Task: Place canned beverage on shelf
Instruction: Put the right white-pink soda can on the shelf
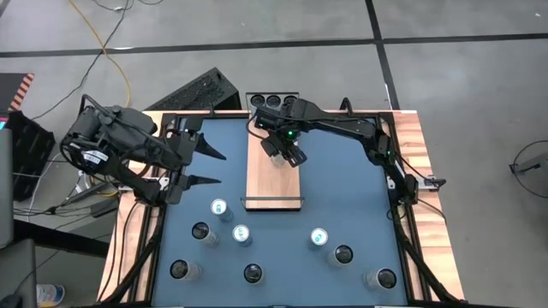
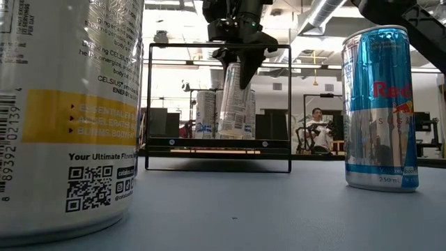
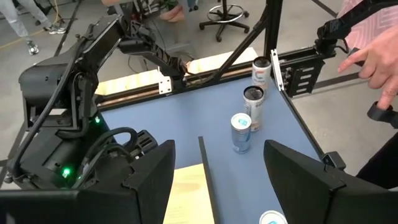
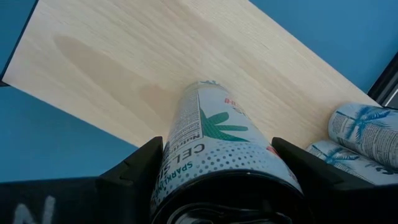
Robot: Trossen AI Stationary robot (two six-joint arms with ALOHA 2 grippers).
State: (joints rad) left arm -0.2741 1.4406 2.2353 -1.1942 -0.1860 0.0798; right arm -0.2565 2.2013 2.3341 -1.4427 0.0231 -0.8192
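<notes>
We hold the white Celsius can (image 4: 217,149) clamped in the right gripper (image 1: 286,152) over the far half of the shelf (image 1: 274,192); its long axis stands near upright, slightly tilted. We should square it, lower gently, and clear the cans (image 4: 364,134) already shelved. The left gripper (image 1: 210,167) waits apart at the table's left edge

Right gripper (image 2: 237,59) holds still above shelf (image 2: 217,145), fingers closed on white Celsius can (image 2: 233,104), can slightly tilted. Other white cans stand at shelf's far end, behind held one. Red Bull can (image 2: 380,108) right of shelf, nearer camera (upright). Large Celsius can (image 2: 66,115) left of shelf, closest.
</notes>
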